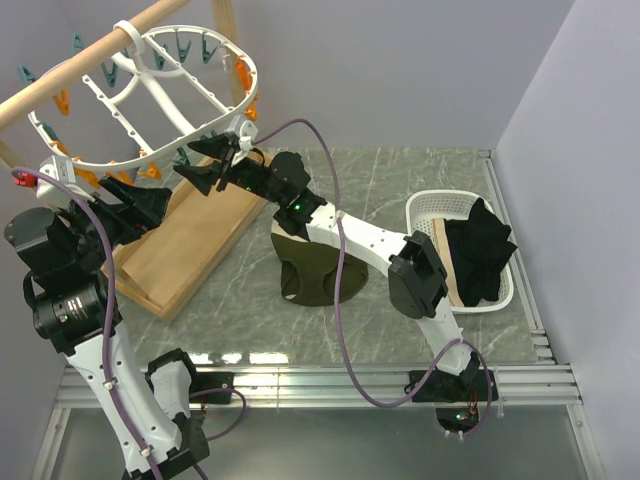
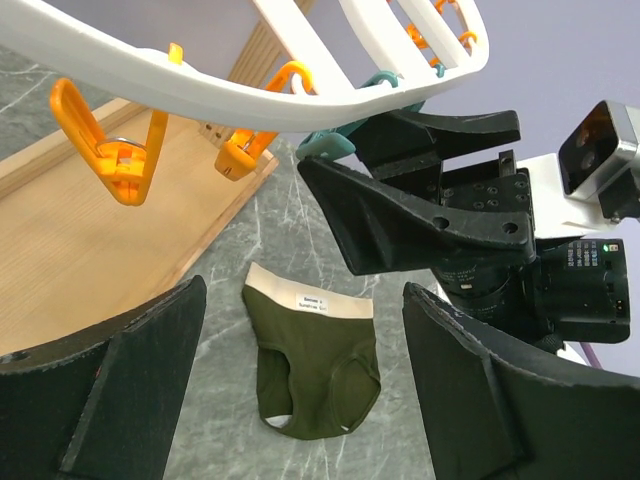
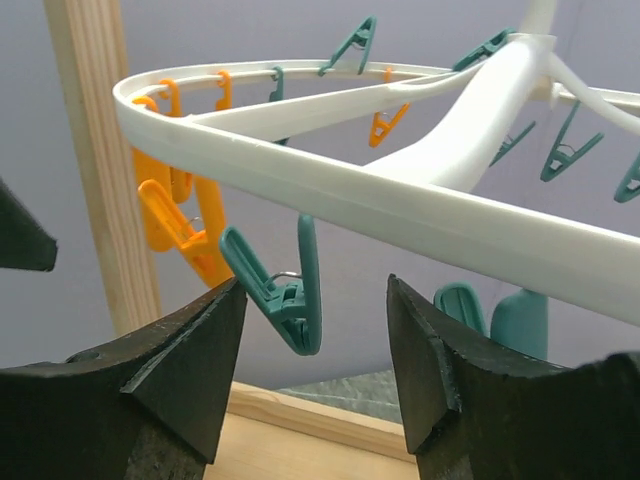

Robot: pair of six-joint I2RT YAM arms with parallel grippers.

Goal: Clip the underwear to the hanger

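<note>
Glossy plastic hanger (image 3: 420, 205), matt cloth underwear (image 2: 315, 365)

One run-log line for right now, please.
left gripper: open, empty | right gripper: open, facing teal clothespin | underwear: flat on table, unclipped | hanger: on wooden pole

Bright, even light, soft shadows; white glare streaks the table (image 1: 250, 356).

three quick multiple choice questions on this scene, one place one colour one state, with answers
1. The underwear is: A clipped to the hanger B flat on the table C in the left gripper
2. The clothespin framed by the right gripper is: A orange B white C teal
3. The left gripper is: A open, empty B shut on underwear C shut on a clothespin
Answers: B, it lies spread on the table; C, the right wrist view shows teal; A, its jaws stand apart, holding nothing.
</note>
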